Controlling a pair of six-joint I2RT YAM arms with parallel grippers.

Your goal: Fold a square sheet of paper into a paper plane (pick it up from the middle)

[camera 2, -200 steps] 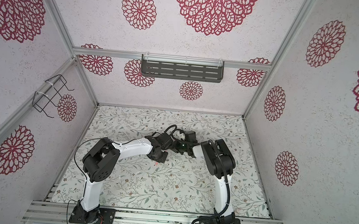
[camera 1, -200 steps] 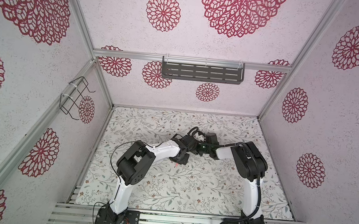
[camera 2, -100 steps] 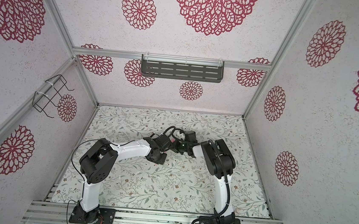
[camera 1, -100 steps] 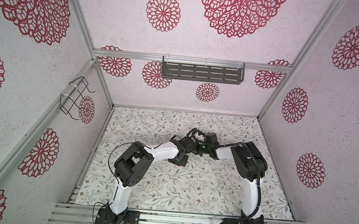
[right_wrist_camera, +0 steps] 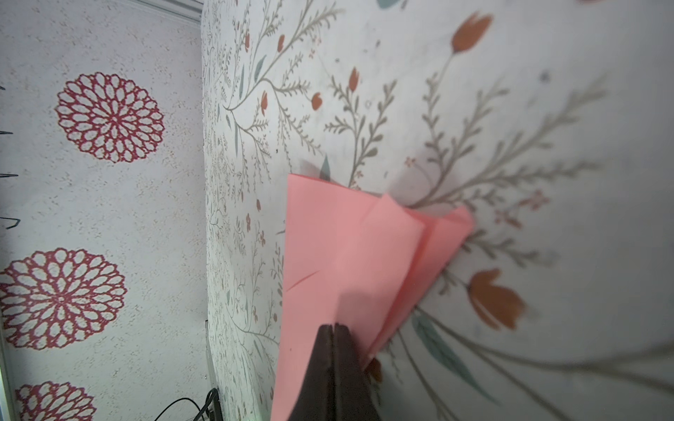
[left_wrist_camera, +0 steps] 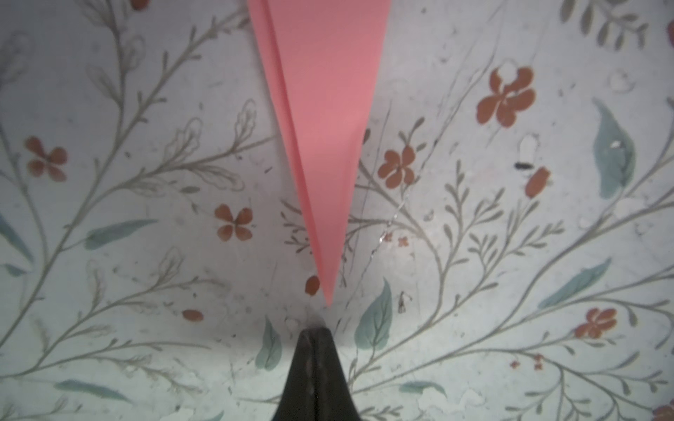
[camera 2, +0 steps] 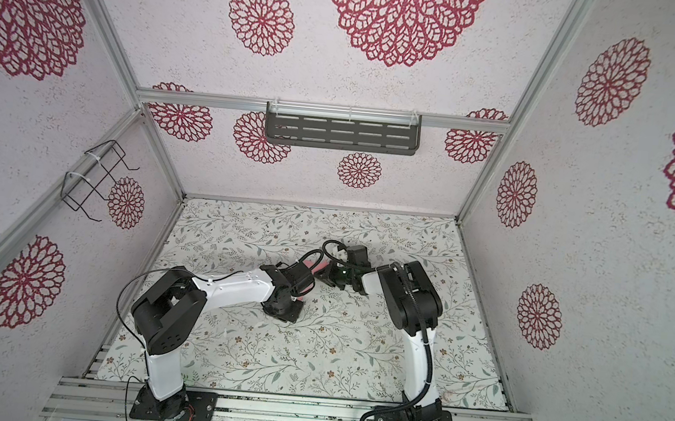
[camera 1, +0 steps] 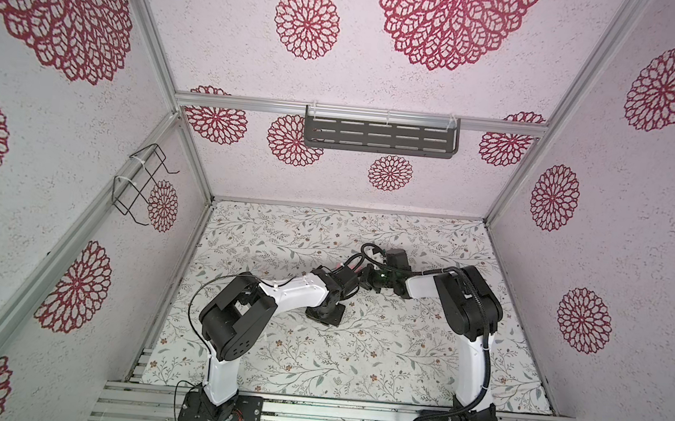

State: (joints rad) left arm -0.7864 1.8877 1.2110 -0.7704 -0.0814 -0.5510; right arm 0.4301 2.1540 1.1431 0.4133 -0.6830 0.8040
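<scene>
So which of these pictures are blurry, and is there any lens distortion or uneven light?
Right wrist view: much of the floral mat is smeared and the paper plane has soft edges. Left wrist view: plane and mat in focus, light slightly uneven. Both top views: sharp, evenly lit, but the wide lens splays the frame posts.

Lab cell: aluminium frame (camera 1: pixel 253 104), patterned walls (camera 1: pixel 615 252)
</scene>
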